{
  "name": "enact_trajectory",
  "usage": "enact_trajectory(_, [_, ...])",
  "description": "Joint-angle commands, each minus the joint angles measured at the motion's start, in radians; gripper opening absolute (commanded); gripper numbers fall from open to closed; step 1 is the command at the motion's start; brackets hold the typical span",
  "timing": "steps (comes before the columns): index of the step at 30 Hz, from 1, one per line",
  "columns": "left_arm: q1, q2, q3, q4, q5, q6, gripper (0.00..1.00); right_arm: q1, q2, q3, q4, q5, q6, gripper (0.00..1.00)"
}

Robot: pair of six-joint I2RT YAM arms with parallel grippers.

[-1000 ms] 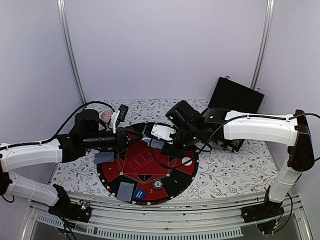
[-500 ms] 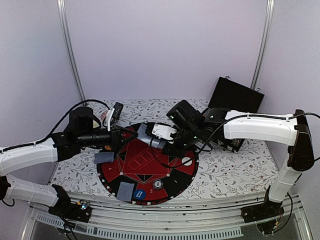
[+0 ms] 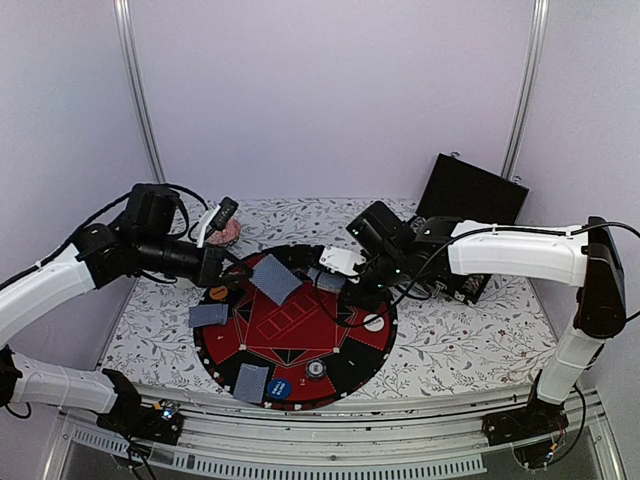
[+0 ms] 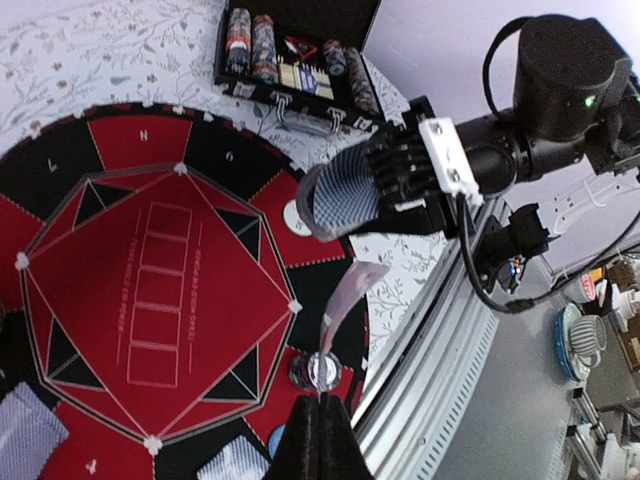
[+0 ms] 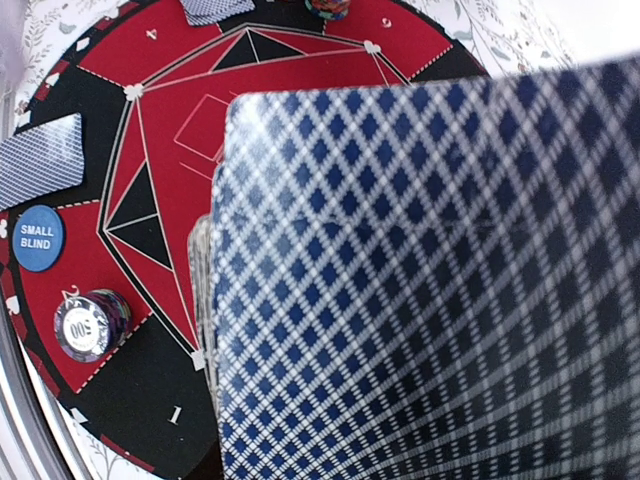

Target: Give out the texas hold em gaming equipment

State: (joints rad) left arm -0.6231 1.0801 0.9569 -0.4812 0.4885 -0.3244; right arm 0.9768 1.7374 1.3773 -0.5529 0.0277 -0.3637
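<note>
Card (image 4: 348, 300) is jutting straight out from the left gripper (image 4: 320, 405), long axis pointing away toward the deck (image 4: 335, 200), near end pinched between closed fingers (image 4: 306, 445), hovering over the mat (image 4: 160, 300). Right gripper (image 4: 385, 190) is clamping the deck above the mat's far-right part.

left claw (image 4: 319, 412) | pulled 1 card (image 3: 275, 278) off deck (image 4: 340, 197) | drew back to the left

The round felt mat (image 3: 300, 330) is red and black, white-lined. The single playing card (image 3: 275, 278) and the stack of playing cards (image 4: 340, 195) carry a navy-and-white diamond lattice. The plastic disc (image 3: 281, 388) at the mat's 6 o'clock is blue; the tabletop (image 3: 450, 345) white with grey leaves.
</note>
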Motion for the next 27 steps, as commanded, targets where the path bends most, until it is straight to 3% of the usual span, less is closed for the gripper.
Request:
enact_trajectory(1, [0.011, 0.010, 0.001, -0.359, 0.094, -0.004, 0.00, -0.013, -0.024, -0.028, 0.036, -0.007, -0.005, 0.39])
enact_trajectory(5, [-0.006, 0.037, -0.055, -0.473, 0.147, 0.002, 0.00, -0.012, -0.027, -0.030, 0.043, -0.015, -0.013, 0.39])
enact_trajectory(12, [-0.055, 0.187, -0.032, -0.576, 0.052, 0.100, 0.00, -0.013, -0.035, -0.042, 0.048, -0.024, -0.021, 0.39])
enact_trajectory(23, [-0.097, 0.412, 0.049, -0.578, -0.072, 0.209, 0.00, -0.013, -0.059, -0.060, 0.044, -0.019, -0.005, 0.39])
enact_trajectory(27, [-0.103, 0.466, 0.071, -0.565, -0.053, 0.214, 0.00, -0.013, -0.062, -0.061, 0.043, -0.017, -0.002, 0.39])
